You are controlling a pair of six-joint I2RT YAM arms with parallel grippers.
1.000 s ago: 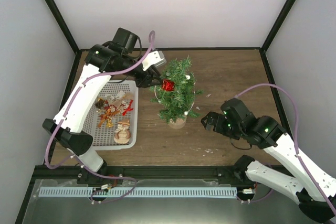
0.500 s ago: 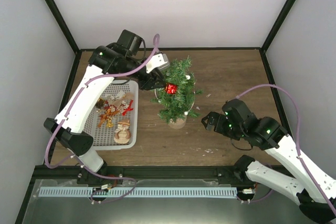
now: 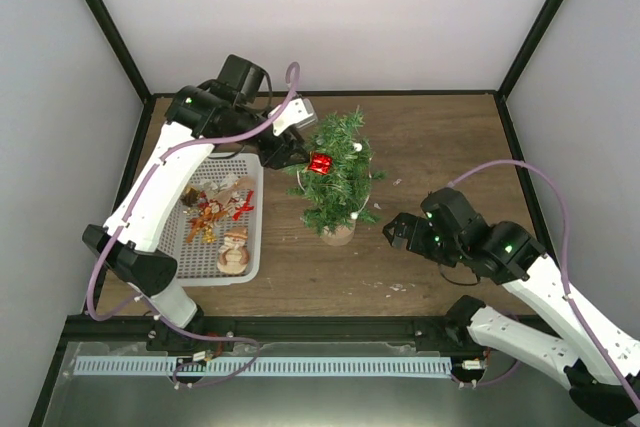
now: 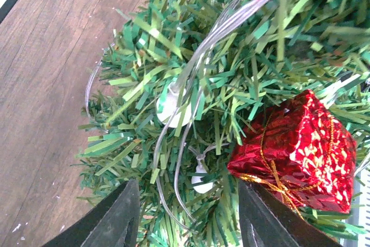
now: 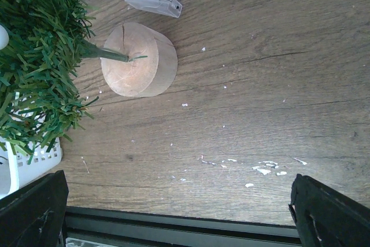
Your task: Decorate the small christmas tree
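Observation:
The small christmas tree (image 3: 338, 179) stands mid-table on its round wooden base (image 5: 140, 59), wound with a clear light string with white bulbs (image 4: 173, 105). A shiny red gift-box ornament (image 3: 320, 162) sits in the upper left branches. In the left wrist view it (image 4: 298, 151) lies among the needles just by my right finger. My left gripper (image 3: 297, 155) is open against the tree's left side, its jaws (image 4: 188, 218) spread around branches and wire. My right gripper (image 3: 398, 232) is open and empty, well above the table right of the base.
A white basket (image 3: 250, 247) left of the tree holds a snowman figure (image 3: 233, 249) and other ornaments (image 3: 212, 205). A clear plastic battery box (image 5: 153, 2) lies behind the base. The table's front rail (image 5: 173, 224) runs in front of my right gripper.
My left gripper pushed right into the tree half a second ago, then drew back a little to the left. The red ornament shifted with it. The right arm barely moved.

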